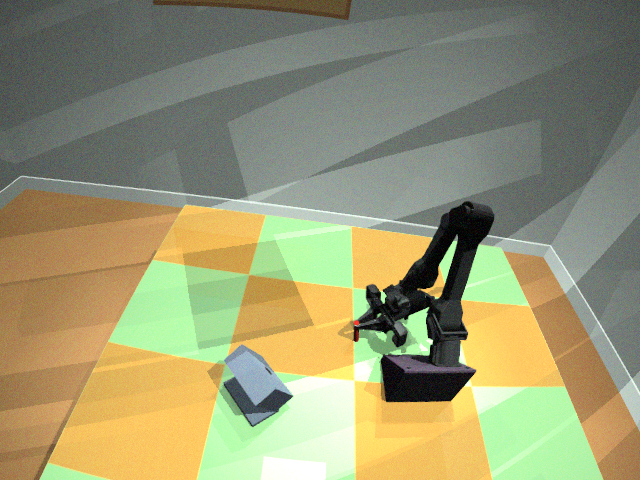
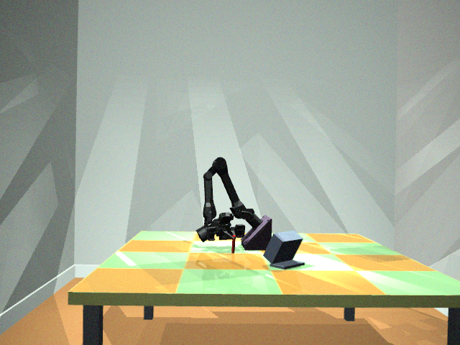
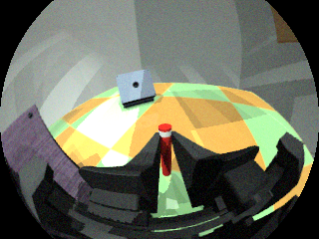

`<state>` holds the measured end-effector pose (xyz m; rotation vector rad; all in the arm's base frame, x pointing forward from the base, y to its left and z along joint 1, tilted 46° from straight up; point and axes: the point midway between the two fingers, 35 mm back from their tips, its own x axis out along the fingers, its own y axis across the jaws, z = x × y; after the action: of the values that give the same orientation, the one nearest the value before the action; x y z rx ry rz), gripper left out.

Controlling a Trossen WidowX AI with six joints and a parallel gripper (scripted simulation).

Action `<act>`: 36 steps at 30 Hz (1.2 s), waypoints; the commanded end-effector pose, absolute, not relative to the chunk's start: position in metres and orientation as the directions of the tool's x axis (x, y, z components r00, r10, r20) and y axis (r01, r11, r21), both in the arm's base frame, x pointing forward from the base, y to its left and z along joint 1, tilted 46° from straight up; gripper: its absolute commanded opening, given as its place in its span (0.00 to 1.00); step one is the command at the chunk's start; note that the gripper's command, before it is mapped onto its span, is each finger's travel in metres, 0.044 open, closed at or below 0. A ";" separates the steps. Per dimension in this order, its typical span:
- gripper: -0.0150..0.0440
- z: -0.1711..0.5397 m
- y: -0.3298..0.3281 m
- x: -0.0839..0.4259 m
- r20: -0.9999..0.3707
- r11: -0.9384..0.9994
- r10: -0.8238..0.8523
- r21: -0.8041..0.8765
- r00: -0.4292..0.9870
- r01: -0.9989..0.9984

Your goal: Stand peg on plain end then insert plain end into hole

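The peg (image 1: 356, 332) (image 2: 233, 245) (image 3: 165, 151) is between the two fingertips of my hand (image 1: 360, 325) (image 2: 233, 236) (image 3: 166, 141), which are drawn nearly together and have it gripped near its upper end. It is red and stands upright or very close to it, white band and red cap uppermost, the cap poking up above my fingertips and most of the plain length hanging below them. Its plain end is down at the surface (image 1: 305, 304) (image 2: 226, 300) (image 3: 184, 107); whether it touches there I cannot tell. My hand reaches out almost level, coming at the peg from the side, with the rest of the arm (image 1: 462, 263) (image 2: 228, 185) folded in a high bend behind it. The purple base (image 1: 429, 384) (image 2: 264, 231) (image 3: 35, 144) sits near the peg, on the arm's side. Well apart from the peg and my hand, on the same checkered green and orange surface, is the blue-grey panel (image 1: 258, 377) (image 2: 284, 246) (image 3: 131, 92), tilted on its foot. In my wrist view its sloped face is turned toward me, its one dark hole (image 3: 136, 85) unfilled, beyond my fingertips and a little left of the peg.
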<state>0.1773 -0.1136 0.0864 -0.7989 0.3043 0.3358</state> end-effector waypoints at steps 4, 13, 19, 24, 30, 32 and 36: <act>0.34 0.085 -0.115 0.175 -0.385 0.651 0.180 -0.643 0.905 -0.403; 0.34 0.083 -0.114 0.173 -0.372 0.657 0.191 -0.640 0.908 -0.400; 0.34 0.082 -0.114 0.172 -0.363 0.660 0.197 -0.637 0.911 -0.397; 0.34 0.081 -0.113 0.171 -0.356 0.663 0.202 -0.635 0.912 -0.395; 0.47 0.082 -0.111 0.172 -0.353 0.664 0.205 -0.635 0.913 -0.394; 0.47 0.082 -0.111 0.172 -0.353 0.664 0.205 -0.635 0.913 -0.394; 0.47 0.082 -0.111 0.172 -0.353 0.664 0.205 -0.635 0.913 -0.394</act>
<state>0.1721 -0.1116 0.0819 -0.7757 0.2605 0.3426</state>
